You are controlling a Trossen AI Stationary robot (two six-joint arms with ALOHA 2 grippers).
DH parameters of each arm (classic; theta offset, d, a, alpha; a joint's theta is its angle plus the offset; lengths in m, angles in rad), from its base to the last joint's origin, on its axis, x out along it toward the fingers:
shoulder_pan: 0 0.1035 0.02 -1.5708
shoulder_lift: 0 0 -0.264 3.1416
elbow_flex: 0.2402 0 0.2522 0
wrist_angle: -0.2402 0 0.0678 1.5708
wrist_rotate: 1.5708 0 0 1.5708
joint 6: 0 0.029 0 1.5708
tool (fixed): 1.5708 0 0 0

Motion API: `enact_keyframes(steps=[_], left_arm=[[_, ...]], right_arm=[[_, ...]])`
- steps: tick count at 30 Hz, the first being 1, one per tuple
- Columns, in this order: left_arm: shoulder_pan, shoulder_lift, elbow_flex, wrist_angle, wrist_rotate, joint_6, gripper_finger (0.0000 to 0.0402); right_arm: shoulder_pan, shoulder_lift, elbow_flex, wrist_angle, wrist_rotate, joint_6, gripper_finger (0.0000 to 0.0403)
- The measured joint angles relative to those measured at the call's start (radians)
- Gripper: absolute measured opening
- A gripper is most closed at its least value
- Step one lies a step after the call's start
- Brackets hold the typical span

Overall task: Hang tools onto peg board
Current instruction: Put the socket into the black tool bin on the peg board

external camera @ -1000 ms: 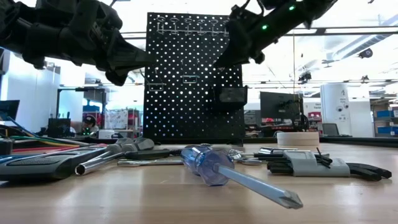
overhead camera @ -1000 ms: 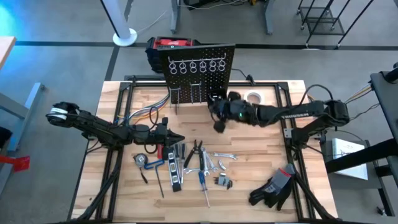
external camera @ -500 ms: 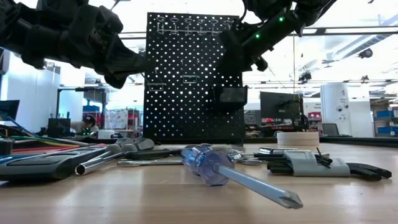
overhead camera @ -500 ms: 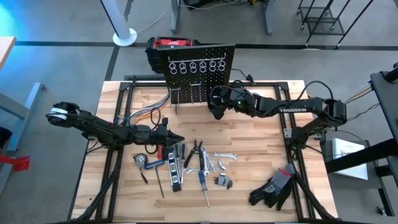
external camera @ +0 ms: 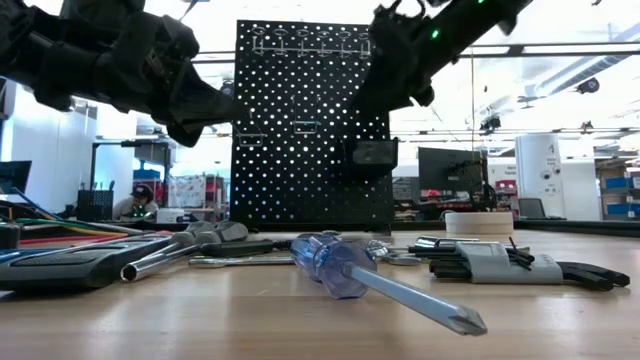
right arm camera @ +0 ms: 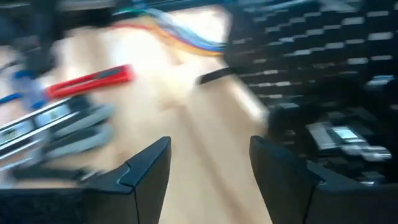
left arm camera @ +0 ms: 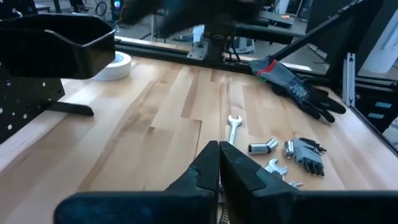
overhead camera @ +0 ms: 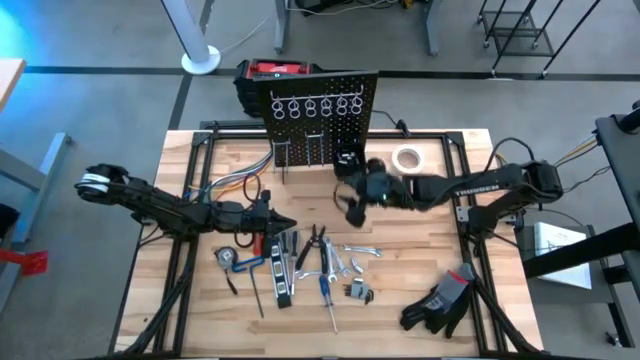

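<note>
wooden table (overhead camera: pixel 420 240) holds tools (overhead camera: pixel 320 262) well short of the open, empty right end effector (overhead camera: pixel 356 207) near the peg board (overhead camera: pixel 322 110)

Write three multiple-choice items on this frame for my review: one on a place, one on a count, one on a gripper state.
1. Where is the white tape roll?
A. right of the peg board
B. among the tools
C. on the gloves

2. How many ring hooks run along the board's top?
A. three
B. six
C. nine

3. How is the right gripper?
A. shut on a wrench
B. open, holding nothing
C. shut on the bin

Key: 1 A, the roll lies on bare wood beside the board; 2 B, six silver rings in a row; 3 B, the right wrist view shows parted fingers with only table between.
</note>
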Motion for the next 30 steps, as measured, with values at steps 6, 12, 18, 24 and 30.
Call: enact_keyframes(steps=[6, 12, 18, 24, 30], left_arm=[[0.0, 0.029, 0.0, 0.0, -0.033, -0.009, 0.0], [0.0, 0.037, 0.0, 0.005, -0.033, -0.052, 0.0], [0.0, 0.037, 0.0, 0.014, -0.033, -0.056, 0.0], [0.0, 0.037, 0.0, 0.017, -0.032, -0.057, 0.0], [0.0, 0.037, 0.002, 0.017, -0.031, -0.057, 0.0]], right_arm=[[0.136, 0.009, -0.002, -0.029, -0.05, 0.067, 0.0195], [0.231, 0.031, -0.009, -0.105, -0.094, 0.204, 0.0186], [0.291, 0.108, -0.009, -0.176, -0.1, 0.562, 0.0173], [0.336, 0.209, -0.005, -0.18, -0.155, 0.722, 0.0157], [0.345, 0.283, 0.023, -0.181, -0.153, 0.794, 0.014]])
